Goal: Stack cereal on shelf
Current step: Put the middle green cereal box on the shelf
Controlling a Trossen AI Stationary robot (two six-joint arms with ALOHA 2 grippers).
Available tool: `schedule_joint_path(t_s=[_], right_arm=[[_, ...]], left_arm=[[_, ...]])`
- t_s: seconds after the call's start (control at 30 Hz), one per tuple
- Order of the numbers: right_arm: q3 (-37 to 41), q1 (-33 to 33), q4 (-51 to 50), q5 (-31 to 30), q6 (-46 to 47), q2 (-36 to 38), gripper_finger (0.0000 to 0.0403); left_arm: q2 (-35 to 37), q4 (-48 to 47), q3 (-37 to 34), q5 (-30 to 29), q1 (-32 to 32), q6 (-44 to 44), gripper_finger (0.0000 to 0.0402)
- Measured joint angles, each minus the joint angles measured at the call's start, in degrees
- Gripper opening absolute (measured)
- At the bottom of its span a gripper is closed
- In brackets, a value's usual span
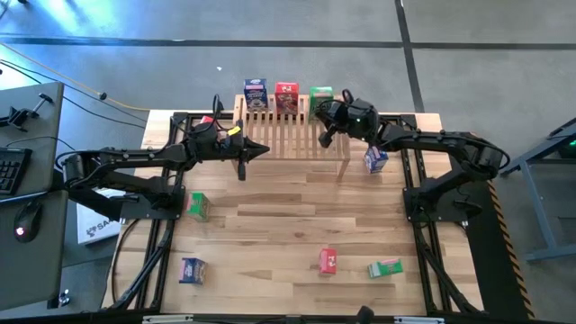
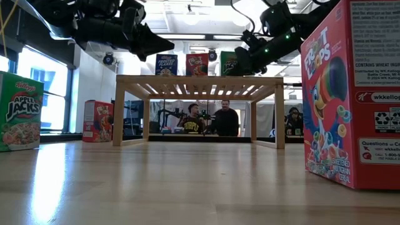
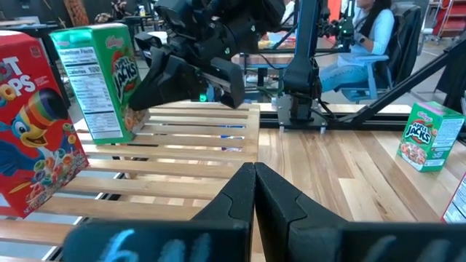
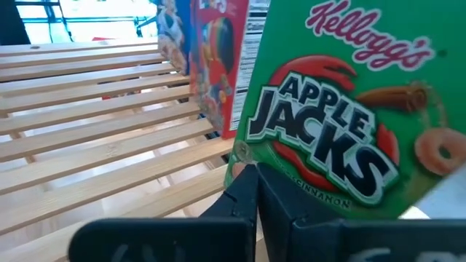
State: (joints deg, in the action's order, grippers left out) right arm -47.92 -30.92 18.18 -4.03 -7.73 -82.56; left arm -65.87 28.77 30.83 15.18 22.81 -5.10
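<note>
High view shows you the shelf (image 1: 292,135) with three cereal boxes standing in a row along its far edge: a blue box (image 1: 256,94), a red box (image 1: 286,97) and a green box (image 1: 320,99). Your right gripper (image 1: 326,137) hangs over the shelf's right end, just in front of the green box, its fingers pressed together on nothing (the right wrist view has that box's front filling most of the frame). Your left gripper (image 1: 241,167) sits at the shelf's left front corner, fingers likewise pressed together and empty.

Risk first: the right gripper is very close to the green box, and any forward drift would likely push it off the shelf's far edge, or tip it into the red box beside it. A sideways swing could sweep the whole row.

For room, the table (image 1: 297,220) in front of the shelf is mostly open. Loose boxes lie there: a green one (image 1: 198,206) left of the shelf's front, a blue one (image 1: 374,159) just off its right leg, and a blue (image 1: 192,269), a red (image 1: 328,260) and a green (image 1: 384,267) near the table's front edge. The slats in front of the row look free for stacking, I judge.
</note>
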Motion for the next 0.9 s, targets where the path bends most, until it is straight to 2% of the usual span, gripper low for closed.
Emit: schedule_joint_path(t_s=[0.9], right_arm=[[0.0,1.0,0.1,1.2,-0.2,0.0,0.0000]], left_arm=[[0.0,-0.7,0.0,0.0,0.0,0.0,0.0000]])
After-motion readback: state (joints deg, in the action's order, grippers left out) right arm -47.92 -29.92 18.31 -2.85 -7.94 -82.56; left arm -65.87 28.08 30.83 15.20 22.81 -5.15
